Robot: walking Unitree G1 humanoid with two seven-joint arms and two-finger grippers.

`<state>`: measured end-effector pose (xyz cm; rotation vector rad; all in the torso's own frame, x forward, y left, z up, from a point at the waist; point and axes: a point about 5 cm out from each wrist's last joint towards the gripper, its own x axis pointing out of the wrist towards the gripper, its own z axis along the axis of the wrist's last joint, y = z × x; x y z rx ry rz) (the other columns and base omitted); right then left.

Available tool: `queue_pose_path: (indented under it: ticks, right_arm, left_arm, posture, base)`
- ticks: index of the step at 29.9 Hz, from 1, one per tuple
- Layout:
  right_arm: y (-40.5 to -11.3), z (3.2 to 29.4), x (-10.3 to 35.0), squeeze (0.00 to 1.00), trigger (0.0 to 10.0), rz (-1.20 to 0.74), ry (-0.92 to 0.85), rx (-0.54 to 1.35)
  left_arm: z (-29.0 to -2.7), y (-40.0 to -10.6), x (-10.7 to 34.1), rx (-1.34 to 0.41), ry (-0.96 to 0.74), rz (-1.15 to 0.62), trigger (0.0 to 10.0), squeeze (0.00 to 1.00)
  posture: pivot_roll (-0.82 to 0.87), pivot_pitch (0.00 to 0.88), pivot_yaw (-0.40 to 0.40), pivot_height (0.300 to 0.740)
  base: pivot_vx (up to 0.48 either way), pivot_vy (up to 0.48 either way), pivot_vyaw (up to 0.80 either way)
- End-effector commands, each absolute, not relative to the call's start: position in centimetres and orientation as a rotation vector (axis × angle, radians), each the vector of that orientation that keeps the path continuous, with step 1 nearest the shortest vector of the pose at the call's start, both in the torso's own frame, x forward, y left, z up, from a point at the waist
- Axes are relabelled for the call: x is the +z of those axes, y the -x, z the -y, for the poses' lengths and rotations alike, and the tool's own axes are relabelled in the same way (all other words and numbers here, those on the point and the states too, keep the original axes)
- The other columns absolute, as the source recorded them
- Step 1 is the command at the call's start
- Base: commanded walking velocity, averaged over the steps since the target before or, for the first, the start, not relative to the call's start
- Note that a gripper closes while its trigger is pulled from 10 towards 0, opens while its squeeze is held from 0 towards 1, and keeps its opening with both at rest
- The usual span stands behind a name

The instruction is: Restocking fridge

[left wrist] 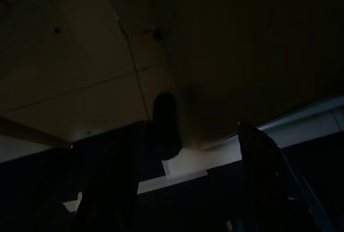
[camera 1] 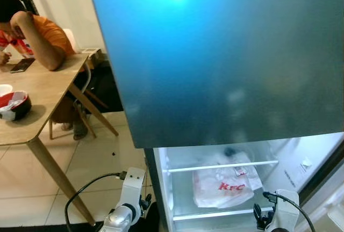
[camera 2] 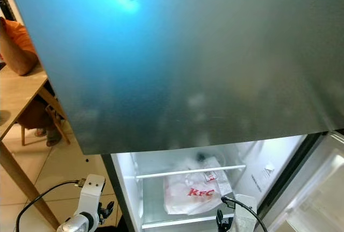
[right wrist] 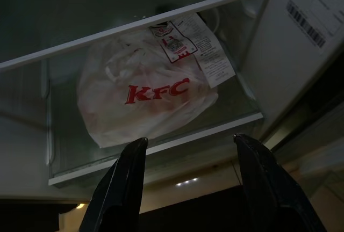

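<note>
The fridge's lower compartment stands open under the closed grey upper door (camera 1: 226, 55). A white KFC takeaway bag (camera 1: 223, 186) lies on a glass shelf (camera 1: 215, 214) inside, with a receipt stuck on its top. My right gripper (right wrist: 191, 183) is open in front of that shelf, a little below the bag and apart from it, with nothing between its fingers. The right wrist (camera 1: 279, 216) is low at the fridge opening. My left gripper (left wrist: 183, 189) is open in the shade, low beside the fridge's left side, over the tiled floor. The left wrist (camera 1: 129, 200) is low there too.
A wooden table (camera 1: 43, 103) stands at the left with a red and white bowl (camera 1: 13, 106) and a phone (camera 1: 22, 65) on it. A person in an orange shirt (camera 1: 37, 33) sits behind it. The open lower door (camera 2: 322, 189) is at the right. Tiled floor (camera 1: 97, 162) lies between table and fridge.
</note>
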<state>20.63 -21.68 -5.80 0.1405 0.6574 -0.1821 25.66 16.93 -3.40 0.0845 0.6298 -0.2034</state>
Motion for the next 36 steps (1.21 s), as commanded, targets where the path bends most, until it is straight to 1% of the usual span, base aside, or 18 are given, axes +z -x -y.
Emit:
queue_pose_path:
  ticks: [1,11,22,36]
  right_arm:
    - [-20.7,21.6,-5.7,0.0,10.0,-0.646,-0.144,-0.183]
    - [-20.4,21.6,-6.0,0.0,10.0,-0.676,-0.15,-0.183]
    - [-19.2,21.4,-7.1,0.0,10.0,-0.804,-0.103,-0.155]
    - [-19.2,21.9,-7.0,0.0,10.0,-0.8,-0.098,-0.171]
  left_arm:
    - [-17.0,-25.4,-3.6,-0.204,-0.093,-0.639,10.0,0.0]
    - [-17.0,-25.4,-3.6,-0.202,-0.092,-0.634,10.0,0.0]
    - [-16.7,-24.9,-4.1,-0.217,-0.087,-0.667,10.0,0.0]
    - [-16.8,-24.7,-4.2,-0.213,-0.079,-0.675,10.0,0.0]
  posture:
    - [-0.09,0.019,0.034,0.74]
    - [-0.09,0.007,0.032,0.74]
    - [-0.09,0.0,0.026,0.74]
    - [-0.09,0.0,0.021,0.74]
  base:
    - [0.0,0.0,0.0]
    - [0.0,0.0,0.0]
    - [0.0,0.0,0.0]
    - [0.0,0.0,0.0]
